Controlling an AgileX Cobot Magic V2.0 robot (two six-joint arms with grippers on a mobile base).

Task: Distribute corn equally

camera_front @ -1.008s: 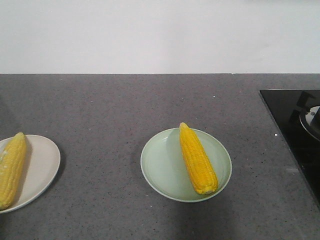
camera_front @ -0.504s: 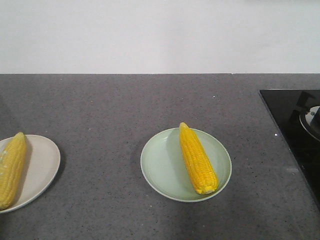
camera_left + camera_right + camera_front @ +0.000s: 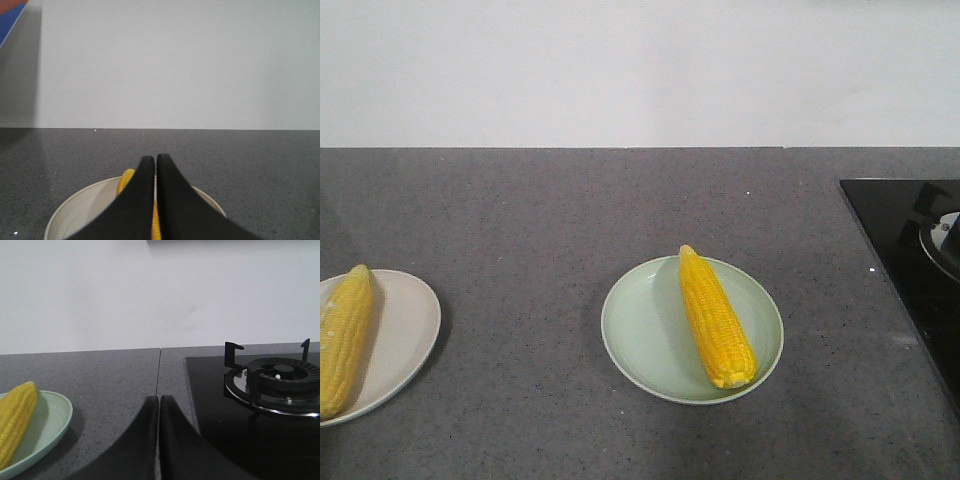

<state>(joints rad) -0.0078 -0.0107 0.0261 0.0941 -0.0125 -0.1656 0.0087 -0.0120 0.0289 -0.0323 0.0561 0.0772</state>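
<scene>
The left gripper (image 3: 155, 160) is closed, its two black fingers pressed tip to tip with nothing between them. It is held level, short of the round cream-white plate (image 3: 80, 210), pointing along the bright yellow cob of corn (image 3: 126, 181) that lies there; only slivers of the cob show past the fingers, so it sits directly ahead of the tips.

The right gripper (image 3: 159, 400) is likewise closed and empty. It hovers above the speckled dark grey tabletop (image 3: 115, 375), between the round pale green plate (image 3: 55, 415) on its left and the glossy black hob with its gas burner (image 3: 280, 377) on its right. The second yellow cob of corn (image 3: 15, 417) rests on that green plate, off to the left of the fingers rather than in line with them.

From the front view, the cob on the green plate (image 3: 716, 318) runs from its pointed tip at the far rim to its blunt end at the near rim, slanting slightly to the right. The cob on the cream plate (image 3: 344, 338) lies along that plate's middle, also pointing away from the camera. The two plates are well apart.

One cob on each plate: the split looks already even, and neither arm seems to need another grasp.
</scene>
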